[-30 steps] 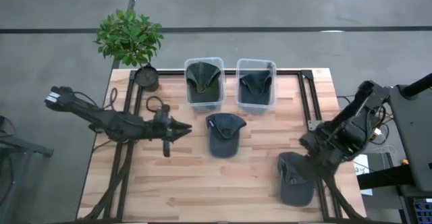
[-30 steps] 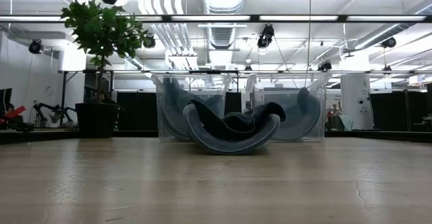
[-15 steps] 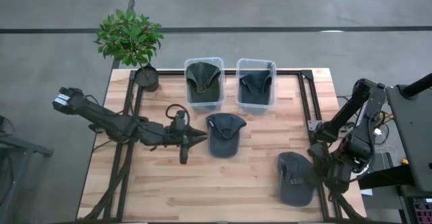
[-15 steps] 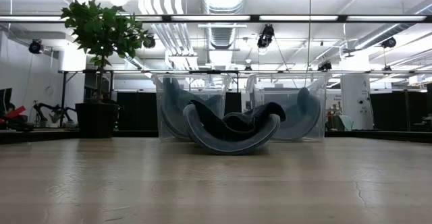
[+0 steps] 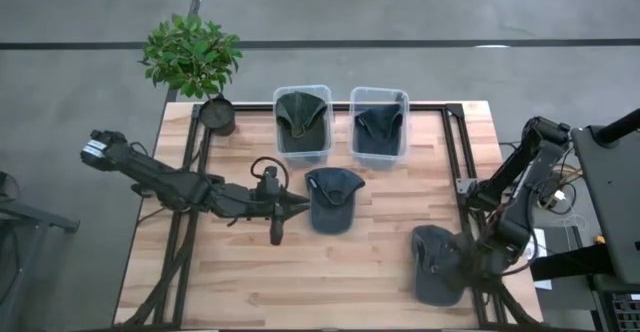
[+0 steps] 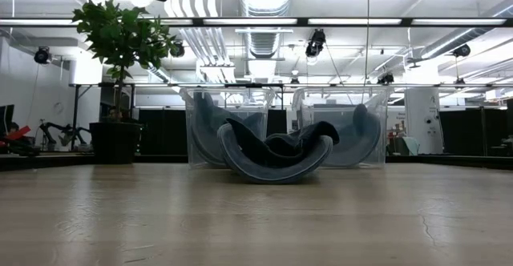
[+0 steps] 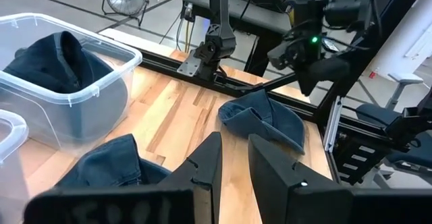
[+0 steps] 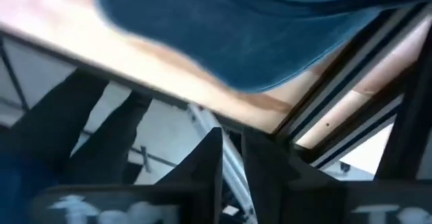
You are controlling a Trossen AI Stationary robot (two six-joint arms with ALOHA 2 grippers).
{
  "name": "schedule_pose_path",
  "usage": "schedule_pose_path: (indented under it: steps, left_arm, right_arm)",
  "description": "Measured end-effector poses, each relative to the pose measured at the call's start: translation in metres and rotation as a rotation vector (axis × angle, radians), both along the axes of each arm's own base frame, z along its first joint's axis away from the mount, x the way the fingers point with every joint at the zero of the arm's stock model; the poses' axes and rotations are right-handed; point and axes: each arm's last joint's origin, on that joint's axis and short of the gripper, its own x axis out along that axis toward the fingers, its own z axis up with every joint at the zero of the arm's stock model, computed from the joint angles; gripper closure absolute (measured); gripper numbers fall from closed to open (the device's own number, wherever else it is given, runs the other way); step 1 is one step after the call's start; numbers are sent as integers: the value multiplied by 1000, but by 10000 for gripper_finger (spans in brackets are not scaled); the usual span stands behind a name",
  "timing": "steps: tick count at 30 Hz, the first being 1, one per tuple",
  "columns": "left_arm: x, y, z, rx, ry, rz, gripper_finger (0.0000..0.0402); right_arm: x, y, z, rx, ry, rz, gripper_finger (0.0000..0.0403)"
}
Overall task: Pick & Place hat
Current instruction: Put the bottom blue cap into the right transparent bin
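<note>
A dark blue hat (image 5: 332, 198) lies on its crown mid-table, in front of two clear bins in the low view (image 6: 276, 152). A second blue hat (image 5: 436, 265) lies at the table's near right corner. My left gripper (image 5: 298, 204) is partly open and hovers just left of the middle hat, whose denim shows beside its fingers (image 7: 108, 166). My right gripper (image 5: 468, 264) is slightly open and hovers at the table's right edge, close against the corner hat (image 8: 236, 28). My right gripper is right beside the corner hat's right-hand rim (image 5: 460, 268), reaching down from the table's right side. Whether it touches the hat, I cannot tell. The hat lies flat on the table.
Two clear bins stand at the far edge, one holding a green hat (image 5: 302, 122), the other a blue hat (image 5: 379, 124). A potted plant (image 5: 192, 57) stands at the far left corner. A black metal rail (image 5: 458, 162) runs along the table's right side.
My left gripper has reached toward the table's right, up to the middle hat. My right gripper has come off the corner hat, dropped toward the table's right near edge, then edged back toward the hat. Both hats stay where they were.
</note>
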Motion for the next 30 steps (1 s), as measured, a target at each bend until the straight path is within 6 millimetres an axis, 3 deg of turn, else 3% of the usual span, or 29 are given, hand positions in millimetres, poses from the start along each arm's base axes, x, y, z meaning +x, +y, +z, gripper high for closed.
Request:
schedule_pose_path:
  steps: [5, 20, 30]
  left_arm:
    - [-1, 0, -2, 16, 26, -1, 335]
    - [-2, 4, -9, 59, 99, 6, 335]
    - [-1, 6, -9, 60, 100, 12, 335]
  right_arm:
    - [-5, -3, -14, 11, 135, -28, 327]
    - [5, -3, -28, -32, 155, -66, 271]
    - [12, 8, -50, -125, 204, -60, 238]
